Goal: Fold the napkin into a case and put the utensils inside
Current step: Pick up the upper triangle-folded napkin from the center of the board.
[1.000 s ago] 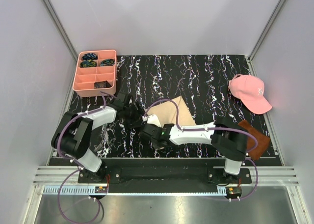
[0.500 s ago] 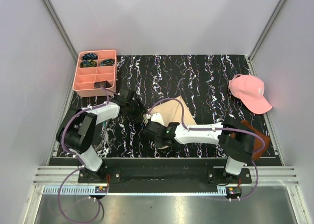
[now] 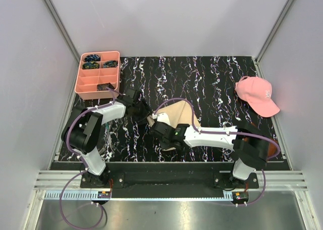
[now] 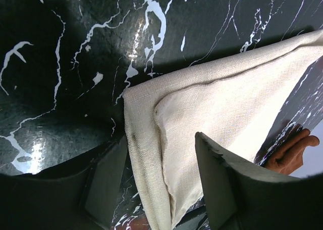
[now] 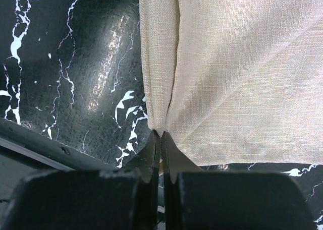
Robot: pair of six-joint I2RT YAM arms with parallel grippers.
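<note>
Beige napkin, partly folded, on black table

- left arm: long white plastic link, black rounded joint housings at both ends
- right arm: same black-and-white build
- thin purple cable loops along each arm
- left gripper: fingers dark grey, flat-faced, blunt-tipped
- right gripper: fingers black, tapering to thin tips

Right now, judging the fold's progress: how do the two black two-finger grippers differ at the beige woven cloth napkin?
The left gripper stands open, straddling the beige cloth napkin's layered corner; the right gripper is shut, pinching its edge. Both sit low over the black marbled table.
</note>
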